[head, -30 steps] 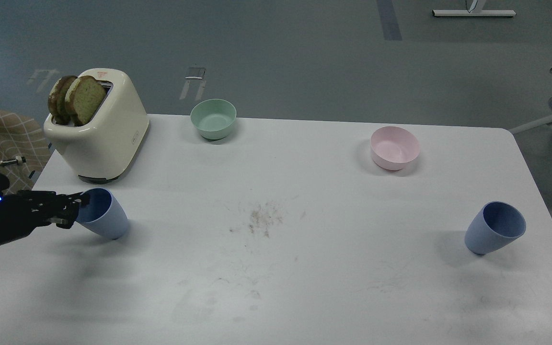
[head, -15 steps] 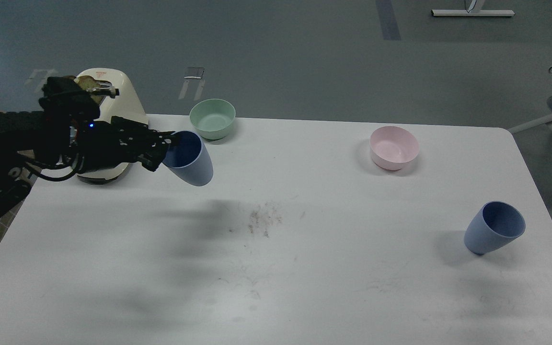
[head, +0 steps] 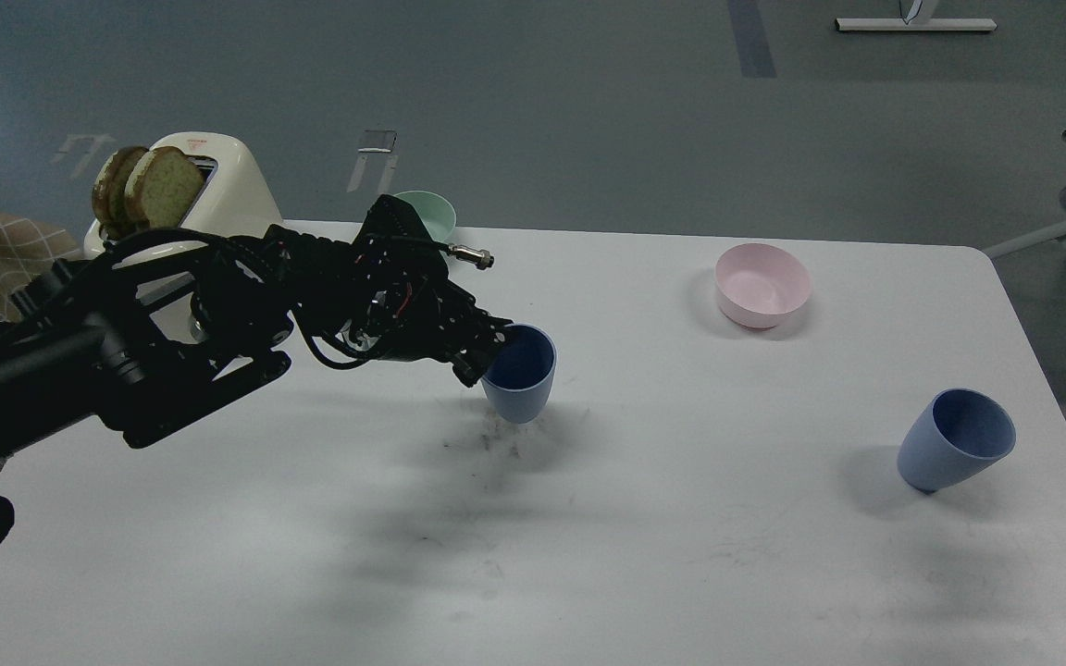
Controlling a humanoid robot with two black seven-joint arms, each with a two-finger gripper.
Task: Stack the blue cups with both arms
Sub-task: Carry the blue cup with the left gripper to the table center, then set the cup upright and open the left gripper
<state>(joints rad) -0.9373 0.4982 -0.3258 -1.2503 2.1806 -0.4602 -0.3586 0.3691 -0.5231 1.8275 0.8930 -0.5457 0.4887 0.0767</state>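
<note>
One blue cup [head: 521, 375] is gripped at its rim by the left gripper [head: 487, 356], kept mouth-up near table centre, seemingly so the other blue cup [head: 954, 451] can be nested.

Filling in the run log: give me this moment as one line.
left gripper: shut on held blue cup, mid-table | other blue cup: standing, right side | right gripper: not in view | stack: not yet

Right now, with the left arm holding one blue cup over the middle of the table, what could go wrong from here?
The left gripper pinches the held blue cup only at its rim, so it might slip or swing. The other blue cup stands alone near the table's right edge, with no right arm in view; a nudge while stacking could tip it off. The left arm also hides most of the green bowl and passes close to it.
</note>
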